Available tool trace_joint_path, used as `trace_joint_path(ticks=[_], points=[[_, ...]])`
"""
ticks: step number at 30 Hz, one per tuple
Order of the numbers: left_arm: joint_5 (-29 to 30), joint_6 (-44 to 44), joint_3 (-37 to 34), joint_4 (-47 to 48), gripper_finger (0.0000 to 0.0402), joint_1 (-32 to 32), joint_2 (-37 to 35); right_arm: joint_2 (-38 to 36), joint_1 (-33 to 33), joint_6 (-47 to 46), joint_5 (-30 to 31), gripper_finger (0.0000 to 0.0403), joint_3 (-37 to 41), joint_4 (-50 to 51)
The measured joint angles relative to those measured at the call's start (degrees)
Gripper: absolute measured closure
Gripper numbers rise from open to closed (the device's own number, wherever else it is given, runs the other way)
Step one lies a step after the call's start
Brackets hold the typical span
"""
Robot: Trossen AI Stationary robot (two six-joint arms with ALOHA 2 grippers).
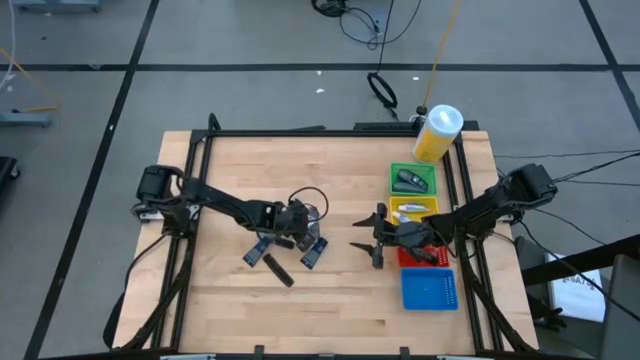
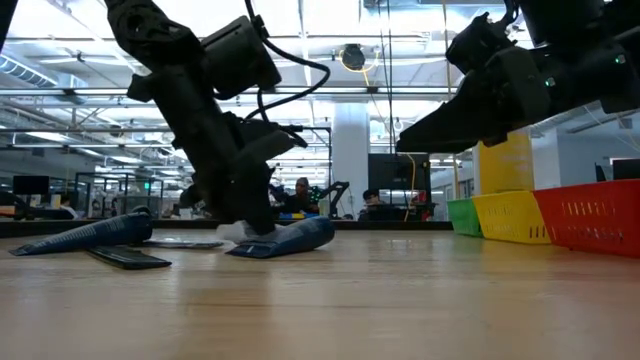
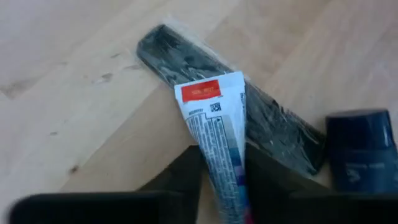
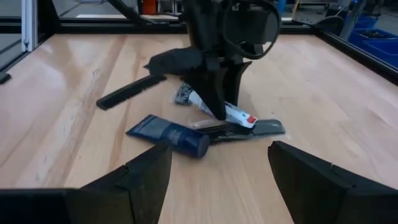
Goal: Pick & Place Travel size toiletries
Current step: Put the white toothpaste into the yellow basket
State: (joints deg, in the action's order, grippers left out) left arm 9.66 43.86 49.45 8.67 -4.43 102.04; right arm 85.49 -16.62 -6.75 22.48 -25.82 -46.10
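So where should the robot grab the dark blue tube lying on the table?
Probably across the middle of the dark blue tube, coming straight down from above. It lies flat on the table with open wood along both long sides, and its round cap end looks harder to pinch.

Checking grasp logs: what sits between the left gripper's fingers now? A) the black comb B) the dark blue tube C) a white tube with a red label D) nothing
C: in the left wrist view the white tube with a red label runs between the left gripper fingers, over a dark wrapped piece.
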Motion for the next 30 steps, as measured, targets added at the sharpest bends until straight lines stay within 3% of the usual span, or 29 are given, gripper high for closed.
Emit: trace_joint_path(ticks=[4,7,12,17,24,30], points=[[-1.3,-5.1,-0.1,0.3,0.0380,0.0,-1.3,0.4,0.4,0.0,0.0,0.0145,0.0,-0.1],[-3.0,-10.3,-0.5,0.7,0.0385,0.2,-4.2,0.4,1.1,4.0,-0.3,0.0145,0.0,-0.2],[-19.1,-18.0,-0.2,-9.5,0.0361,2.5,-7.7,0.5,2.4,24.4,-6.1,0.0148,-1.0,-0.3],[-32.1,-19.4,-0.1,-23.9,0.0371,4.1,-6.2,0.5,3.0,40.4,-7.8,0.0157,-3.9,-0.3],[-32.5,-18.4,-0.2,-29.9,0.0391,4.8,-4.7,0.5,3.1,46.0,-12.3,0.0197,-6.9,2.1],[-32.1,-17.8,-0.2,-30.4,0.0368,5.0,-4.7,0.5,3.7,48.5,-12.4,0.0260,-7.5,2.3]])
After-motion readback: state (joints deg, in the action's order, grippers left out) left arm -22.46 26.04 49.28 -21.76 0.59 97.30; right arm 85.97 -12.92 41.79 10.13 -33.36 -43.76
